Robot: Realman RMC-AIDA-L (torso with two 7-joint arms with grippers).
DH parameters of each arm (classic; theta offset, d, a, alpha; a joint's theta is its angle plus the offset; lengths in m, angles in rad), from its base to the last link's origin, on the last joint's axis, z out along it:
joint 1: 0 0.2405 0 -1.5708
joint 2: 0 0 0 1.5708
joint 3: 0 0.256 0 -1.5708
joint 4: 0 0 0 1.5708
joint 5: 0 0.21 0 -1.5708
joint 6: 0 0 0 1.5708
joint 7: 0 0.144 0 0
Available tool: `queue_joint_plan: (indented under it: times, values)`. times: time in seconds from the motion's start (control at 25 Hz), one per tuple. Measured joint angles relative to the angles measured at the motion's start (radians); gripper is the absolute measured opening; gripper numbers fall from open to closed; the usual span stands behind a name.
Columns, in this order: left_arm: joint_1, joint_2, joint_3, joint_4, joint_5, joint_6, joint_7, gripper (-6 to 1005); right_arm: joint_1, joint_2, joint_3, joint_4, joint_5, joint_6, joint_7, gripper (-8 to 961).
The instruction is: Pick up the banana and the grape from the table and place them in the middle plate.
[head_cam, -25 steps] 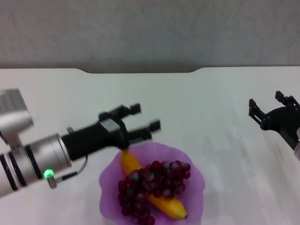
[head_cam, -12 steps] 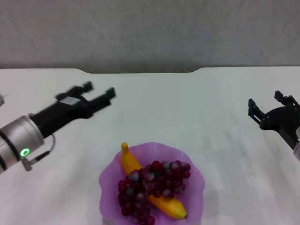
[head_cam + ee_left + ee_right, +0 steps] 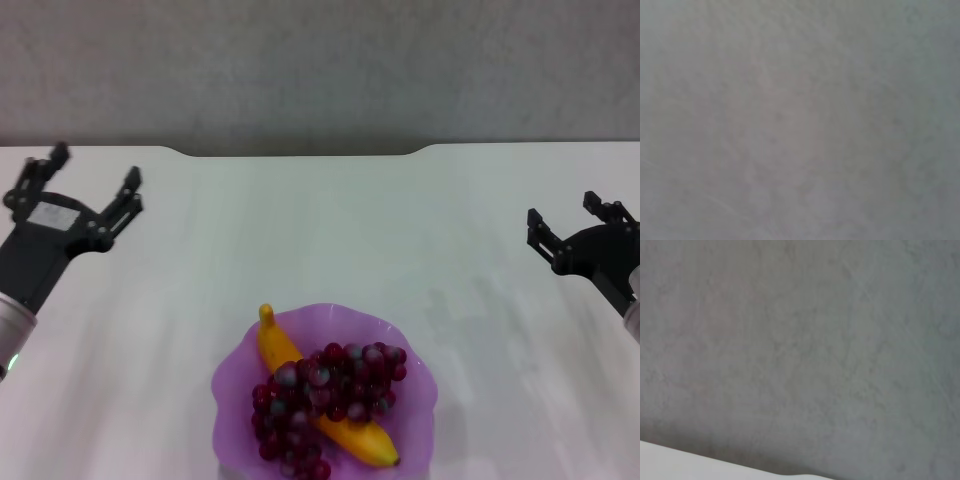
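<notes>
Now we see the banana (image 3: pixel 322 394) lying in the middle plate (image 3: pixel 412 352) with the grape (image 3: pixel 325 402) bunch draped across it, near the front of the table (image 3: pixel 330 230). Our left gripper (image 3: pixel 93 191) hangs at the far left, fingers spread and empty. Our right gripper (image 3: pixel 572 218) sits at the far right, also spread, holding nothing.

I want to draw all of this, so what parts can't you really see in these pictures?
- The banana: head view, its middle is hidden under the grape.
- The middle plate: head view, its near rim is cut off by the picture's bottom edge.
- Both wrist views show only a grey wall and, in the right one, a sliver of the table, no fruit or fingers.
- The left gripper and right gripper: both open and empty, arms cut off by the side edges.
</notes>
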State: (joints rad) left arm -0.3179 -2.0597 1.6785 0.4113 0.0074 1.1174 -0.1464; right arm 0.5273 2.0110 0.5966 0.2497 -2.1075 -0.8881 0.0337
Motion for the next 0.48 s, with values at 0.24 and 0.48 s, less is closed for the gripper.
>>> queue_joint_plan:
  times: [0.24,0.48]
  values:
    - [-0.050,0.004,0.188,-0.149,-0.332,0.059,0.145,880,0.005,0.000,-0.001,0.000,-0.003,0.000,-0.006,787]
    - [-0.079,0.008,0.191,-0.255,-0.439,-0.022,0.003,880,0.006,0.005,0.013,0.004,0.013,-0.001,-0.122,787]
